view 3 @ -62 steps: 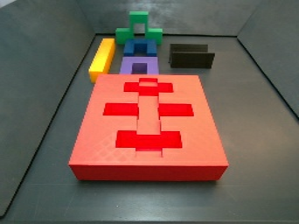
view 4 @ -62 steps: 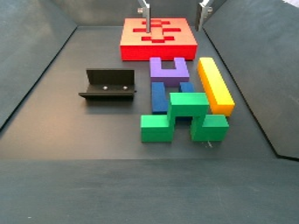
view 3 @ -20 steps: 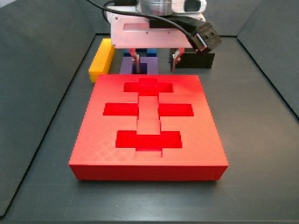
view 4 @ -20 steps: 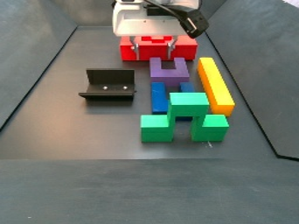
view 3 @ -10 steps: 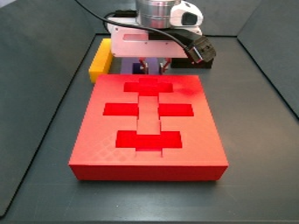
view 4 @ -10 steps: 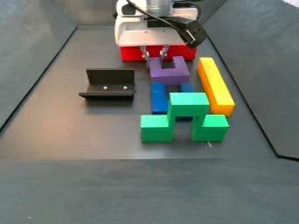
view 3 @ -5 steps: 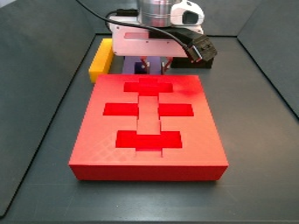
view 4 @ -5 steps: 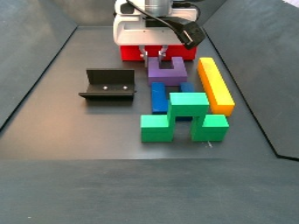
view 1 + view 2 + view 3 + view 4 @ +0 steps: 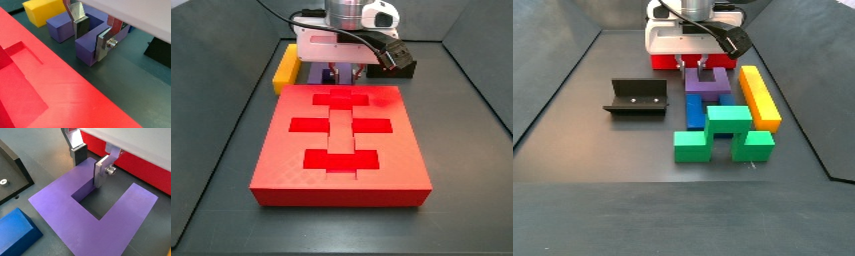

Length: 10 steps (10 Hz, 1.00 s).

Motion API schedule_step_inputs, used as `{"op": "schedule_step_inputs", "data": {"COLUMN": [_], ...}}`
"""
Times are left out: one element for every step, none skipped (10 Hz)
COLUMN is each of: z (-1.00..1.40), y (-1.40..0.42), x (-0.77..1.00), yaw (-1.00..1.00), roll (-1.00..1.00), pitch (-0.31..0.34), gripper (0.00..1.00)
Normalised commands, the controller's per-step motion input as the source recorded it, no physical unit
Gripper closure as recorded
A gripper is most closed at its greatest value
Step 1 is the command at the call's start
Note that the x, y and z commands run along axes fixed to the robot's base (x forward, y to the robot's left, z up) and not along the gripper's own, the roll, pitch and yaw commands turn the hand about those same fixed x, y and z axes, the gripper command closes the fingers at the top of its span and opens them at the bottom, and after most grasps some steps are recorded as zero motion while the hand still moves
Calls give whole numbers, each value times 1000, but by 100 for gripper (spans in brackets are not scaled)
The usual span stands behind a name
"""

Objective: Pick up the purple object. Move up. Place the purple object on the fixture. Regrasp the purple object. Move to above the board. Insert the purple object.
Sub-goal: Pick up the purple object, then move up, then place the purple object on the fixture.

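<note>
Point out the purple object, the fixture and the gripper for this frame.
purple object (image 9: 63, 203): wrist view, flat top of one prong.
fixture (image 9: 636, 97): side view, its upright back wall.
gripper (image 9: 89, 164): wrist view, midway between its fingertips, which straddle one prong of the purple object.

purple object mostly hidden behind the hand; fixture partly hidden too

— What colours lie under the claw?
— Silver fingers astride a purple object; red board, near-black fixture, blue block, yellow bar, green block.
</note>
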Motion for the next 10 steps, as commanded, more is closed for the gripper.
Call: {"op": "schedule_step_inputs", "data": {"z": [0, 0, 0, 0, 833, 859, 530, 325, 0, 0], "y": [0, 0, 0, 0, 0, -1, 0, 10, -9, -54], "x": [0, 0, 0, 0, 0, 57, 3, 12, 0, 0], "yaw": [0, 0, 0, 0, 0, -45, -45, -33, 0, 0], "roll": [0, 0, 0, 0, 0, 0, -34, -58, 11, 80], "pitch": [0, 0, 0, 0, 0, -23, 9, 5, 0, 0], "gripper": [100, 100, 100, 100, 100, 100, 100, 100, 100, 100]}}
